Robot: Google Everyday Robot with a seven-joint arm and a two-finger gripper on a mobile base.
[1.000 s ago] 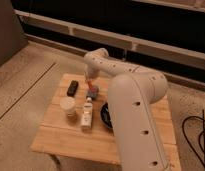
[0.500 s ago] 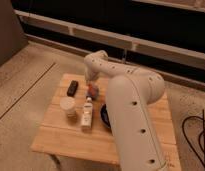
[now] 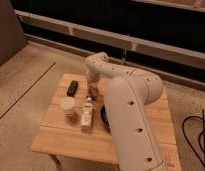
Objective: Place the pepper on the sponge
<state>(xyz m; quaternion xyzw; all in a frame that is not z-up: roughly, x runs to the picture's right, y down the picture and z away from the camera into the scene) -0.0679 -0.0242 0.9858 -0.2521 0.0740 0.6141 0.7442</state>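
My gripper hangs low over the back middle of the wooden table, at the end of the white arm that fills the right foreground. The pepper shows as a small red-orange spot right at the gripper's tip. Just below it and to the left lies the sponge, a small blue-grey pad, partly covered by the gripper. I cannot tell whether the pepper touches the sponge or is still held.
A black rectangular block lies at the back left. A white cup and a pale bottle stand in front of the sponge. A black bowl is half hidden behind the arm. Cables lie on the floor at the right.
The gripper has sunk slightly toward the sponge with the pepper at its tip. The other things on the table have not moved.
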